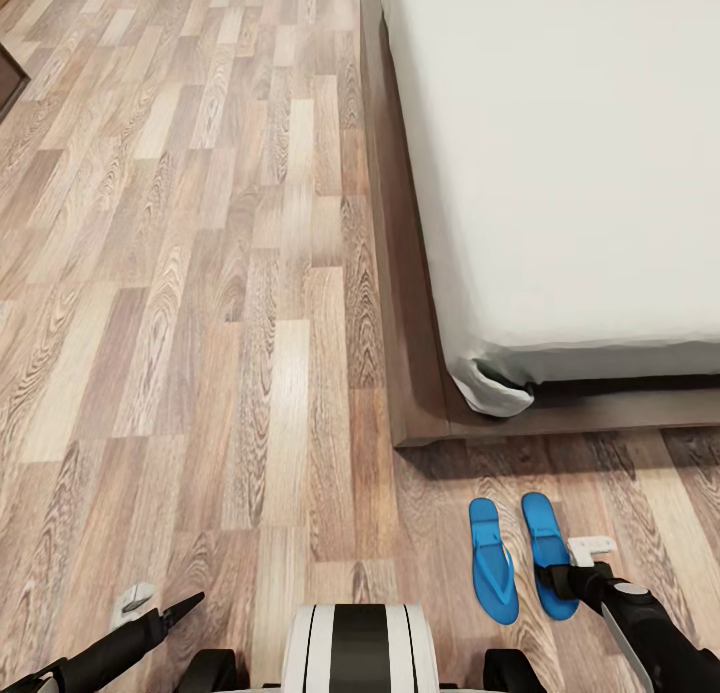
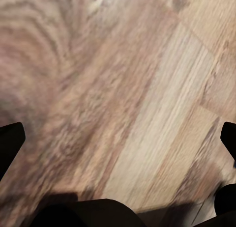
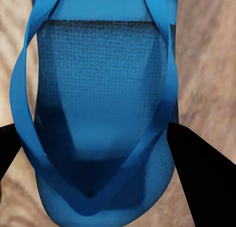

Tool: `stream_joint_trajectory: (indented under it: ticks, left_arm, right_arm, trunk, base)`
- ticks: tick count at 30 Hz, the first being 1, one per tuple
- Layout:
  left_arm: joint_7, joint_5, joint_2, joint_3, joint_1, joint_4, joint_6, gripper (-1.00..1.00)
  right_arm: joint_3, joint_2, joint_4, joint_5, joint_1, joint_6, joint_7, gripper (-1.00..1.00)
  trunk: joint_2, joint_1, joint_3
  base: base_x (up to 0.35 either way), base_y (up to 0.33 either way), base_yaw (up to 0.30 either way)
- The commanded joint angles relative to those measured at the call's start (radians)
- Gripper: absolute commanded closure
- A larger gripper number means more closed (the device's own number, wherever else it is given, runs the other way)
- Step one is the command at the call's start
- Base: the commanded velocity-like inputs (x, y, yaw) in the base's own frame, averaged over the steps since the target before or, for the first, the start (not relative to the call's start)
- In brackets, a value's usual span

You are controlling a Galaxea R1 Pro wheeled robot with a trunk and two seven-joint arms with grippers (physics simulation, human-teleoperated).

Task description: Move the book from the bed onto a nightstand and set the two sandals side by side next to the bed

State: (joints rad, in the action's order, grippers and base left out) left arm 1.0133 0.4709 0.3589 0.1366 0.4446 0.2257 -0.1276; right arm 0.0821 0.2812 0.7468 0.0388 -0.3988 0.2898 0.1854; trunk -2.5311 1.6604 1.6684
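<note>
Two bright blue flat flip-flop sandals lie side by side on the wood-plank floor [image 1: 180, 273], just off the foot-end corner of the large low bed [image 1: 560, 153] with its pale grey mattress and dark brown wooden frame. The left sandal [image 1: 493, 561] and the right sandal [image 1: 548, 551] run parallel, close together but with a strip of floor between them, both pointing away from the frame's near edge.

The black right gripper [image 1: 560, 578] sits low over the near end of the right sandal [image 3: 98, 114]; in the right wrist view its dark fingers [image 3: 201, 173] are spread to either side of the blue sole and straps, and whether they touch it cannot be told.

The black left gripper [image 1: 165, 603] hangs over bare floor well to the left of the sandals, beside the robot's white and black trunk [image 1: 358, 648]; its fingers [image 2: 10, 143] stand wide apart over wood-grain planks [image 2: 123, 89].
</note>
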Motion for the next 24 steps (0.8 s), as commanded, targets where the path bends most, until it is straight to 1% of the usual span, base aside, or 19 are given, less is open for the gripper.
stream_joint_trajectory:
  ticks: [1,5,8,13,18,24]
  left_arm:
    - [0.004,0.005,0.000,0.001,0.000,0.000,-0.011,-1.00]
    - [0.004,0.005,0.000,0.001,0.000,0.000,-0.011,-1.00]
    - [0.004,0.005,0.000,0.001,0.000,0.000,-0.011,-1.00]
    - [0.004,0.005,0.000,0.001,0.000,0.000,-0.011,-1.00]
    - [0.004,0.005,0.000,0.001,0.000,0.000,-0.011,-1.00]
    - [0.004,0.005,0.000,0.001,0.000,0.000,-0.011,-1.00]
  right_arm:
    - [0.004,0.000,0.002,0.004,0.000,0.000,0.007,1.00]
    - [0.004,0.000,-0.002,0.004,0.000,-0.048,0.009,1.00]
    - [0.003,0.000,-0.005,0.004,0.000,-0.061,0.006,1.00]
    - [0.000,0.000,-0.006,0.007,0.000,-0.063,0.005,1.00]
    - [-0.001,-0.002,-0.006,0.007,0.000,-0.057,0.005,1.00]
    - [-0.002,-0.002,-0.006,0.007,0.000,-0.055,0.005,1.00]
  trunk:
    - [0.000,0.000,0.001]
    - [0.000,0.000,0.001]
    - [0.000,0.000,0.001]
    - [0.000,0.000,0.001]
    - [-0.001,0.002,0.020]
    - [-0.001,0.002,0.020]
  base:
    - [0.000,0.000,0.000]
    - [0.000,0.000,0.000]
    - [0.000,0.000,0.000]
    - [0.000,0.000,0.000]
    - [0.000,0.000,0.000]
    - [0.000,0.000,0.000]
